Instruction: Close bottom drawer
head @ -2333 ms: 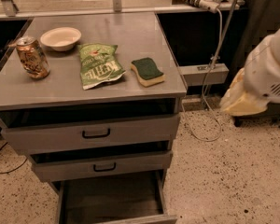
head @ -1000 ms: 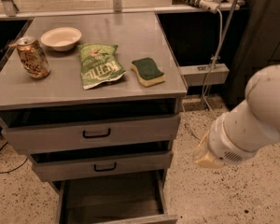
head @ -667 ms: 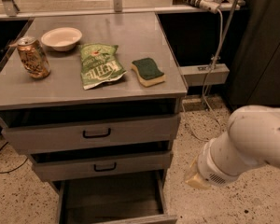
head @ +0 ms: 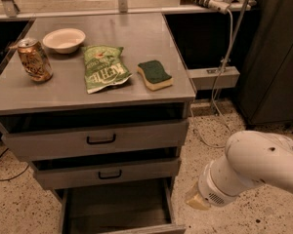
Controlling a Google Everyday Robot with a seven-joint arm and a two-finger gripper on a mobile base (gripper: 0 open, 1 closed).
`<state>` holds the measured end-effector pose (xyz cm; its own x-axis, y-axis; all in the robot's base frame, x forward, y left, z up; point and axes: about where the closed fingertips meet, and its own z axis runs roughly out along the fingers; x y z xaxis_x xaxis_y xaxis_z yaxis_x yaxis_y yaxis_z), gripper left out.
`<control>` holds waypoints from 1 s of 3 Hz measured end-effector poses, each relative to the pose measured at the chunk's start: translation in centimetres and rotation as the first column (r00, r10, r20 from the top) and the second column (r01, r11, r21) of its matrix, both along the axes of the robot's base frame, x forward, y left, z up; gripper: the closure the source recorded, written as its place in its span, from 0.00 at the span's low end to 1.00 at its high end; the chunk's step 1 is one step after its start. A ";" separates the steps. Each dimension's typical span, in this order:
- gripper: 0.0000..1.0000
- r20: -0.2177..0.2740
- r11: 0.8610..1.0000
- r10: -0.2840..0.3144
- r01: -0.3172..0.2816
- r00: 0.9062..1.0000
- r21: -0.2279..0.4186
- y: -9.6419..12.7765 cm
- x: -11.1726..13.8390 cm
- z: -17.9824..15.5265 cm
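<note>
The bottom drawer (head: pixel 115 206) of the grey metal cabinet is pulled far out. Its long plain tray shows, and its front panel (head: pixel 141 229) lies at the lower edge of the view; its handle is out of view. My white arm (head: pixel 254 167) reaches in from the right. My gripper (head: pixel 196 200), seen as a tan tip at the arm's end, hangs low over the floor just right of the open drawer, apart from it.
Above it are the middle drawer (head: pixel 110 174) and top drawer (head: pixel 100 140), both slightly ajar. On the cabinet top lie a can (head: pixel 34 59), bowl (head: pixel 64 39), green chip bag (head: pixel 103 68) and sponge (head: pixel 155 74). Cables (head: pixel 219 82) and a dark cabinet (head: pixel 273 57) stand to the right.
My arm has swung down and to the left from the right side, bringing the gripper low beside the open bottom drawer. The drawers have not moved.
</note>
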<state>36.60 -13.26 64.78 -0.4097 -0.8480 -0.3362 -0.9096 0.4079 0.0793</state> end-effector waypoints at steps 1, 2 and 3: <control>1.00 -0.029 1.000 -0.027 0.027 0.999 0.006 0.3 -0.9 -3.9; 1.00 -0.091 0.996 -0.090 0.092 0.992 0.010 0.3 -2.0 -12.0; 1.00 -0.146 0.989 -0.144 0.147 0.979 0.011 0.4 -2.3 -18.3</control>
